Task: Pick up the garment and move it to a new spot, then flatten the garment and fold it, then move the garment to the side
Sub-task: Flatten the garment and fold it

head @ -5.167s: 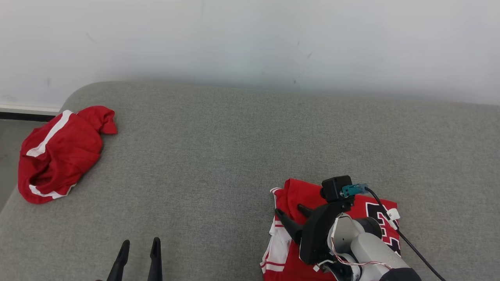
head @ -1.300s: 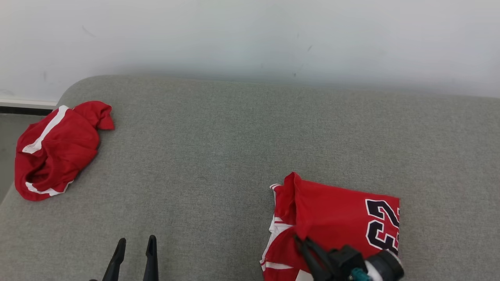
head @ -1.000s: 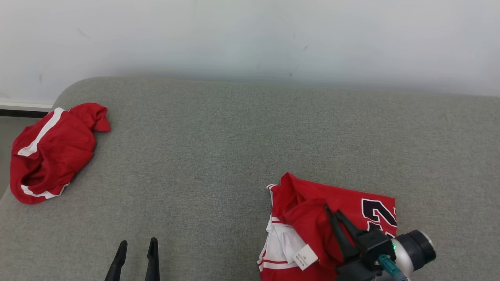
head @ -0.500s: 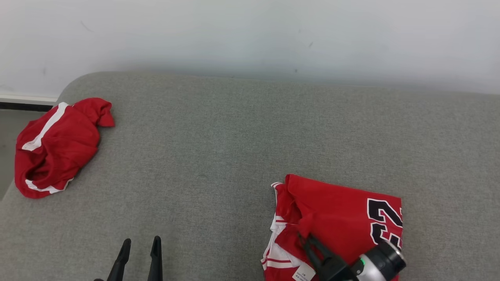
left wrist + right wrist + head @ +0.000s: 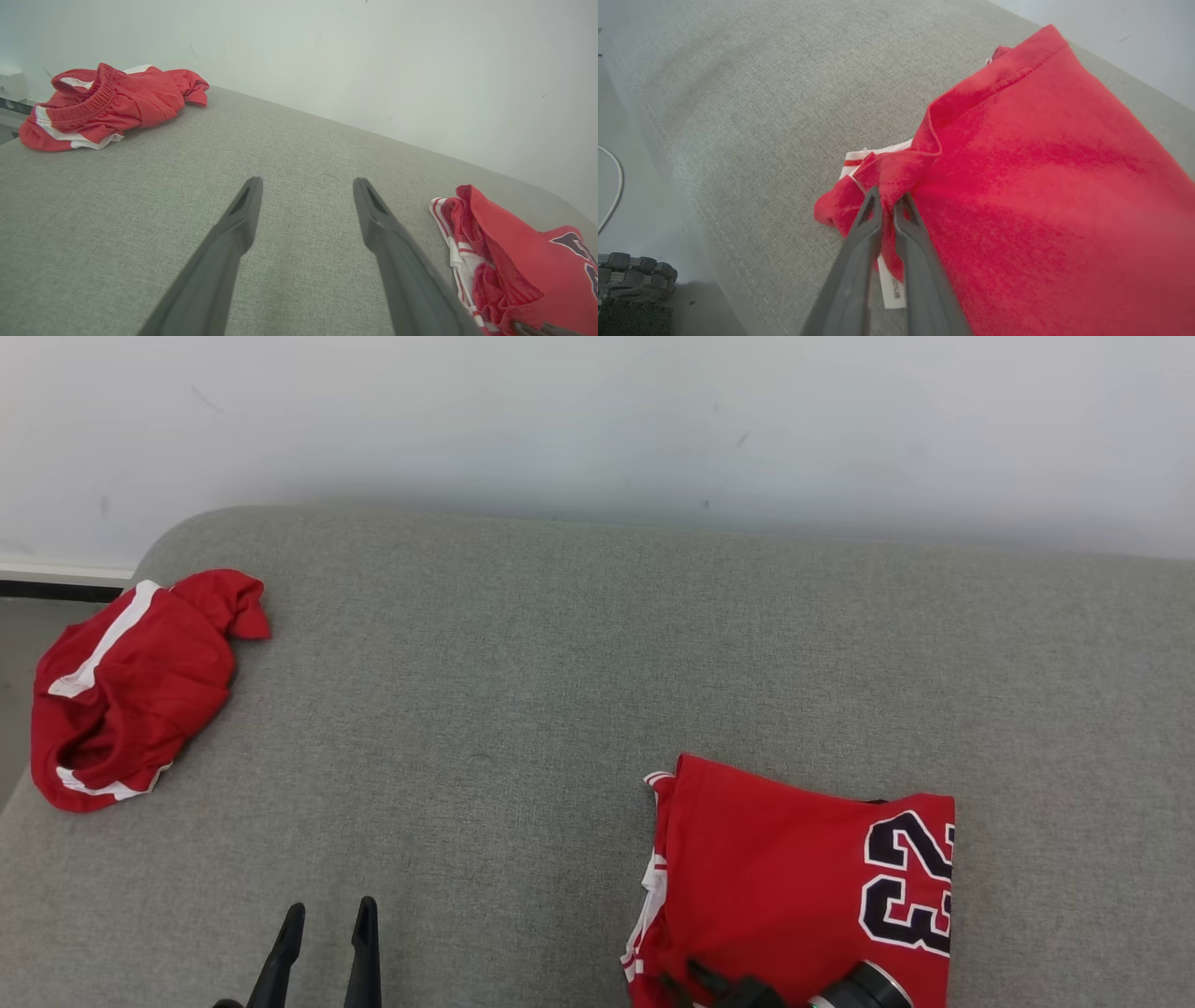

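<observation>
The garment is a red jersey (image 5: 784, 877) with a dark "23", folded flat at the near right of the grey cushion (image 5: 560, 663). It also appears in the left wrist view (image 5: 523, 261) and the right wrist view (image 5: 1041, 186). My right gripper (image 5: 686, 978) is at the jersey's near left corner. Its fingers (image 5: 888, 205) are pinched together on a bunched fold of red cloth beside a white label (image 5: 893, 287). My left gripper (image 5: 331, 910) stands open over bare cushion to the jersey's left, fingers (image 5: 307, 182) wide apart and holding nothing.
Crumpled red shorts (image 5: 131, 691) with white stripes lie at the cushion's far left corner (image 5: 107, 102). A white wall runs behind. The cushion's near edge drops to the floor, where a white cable (image 5: 614, 186) and a dark tread (image 5: 630, 270) show.
My right gripper drew back toward the near edge with the red fold. The lifted, rumpled top layer now lies smooth, and the white label no longer shows from the head. The left arm stayed put.
</observation>
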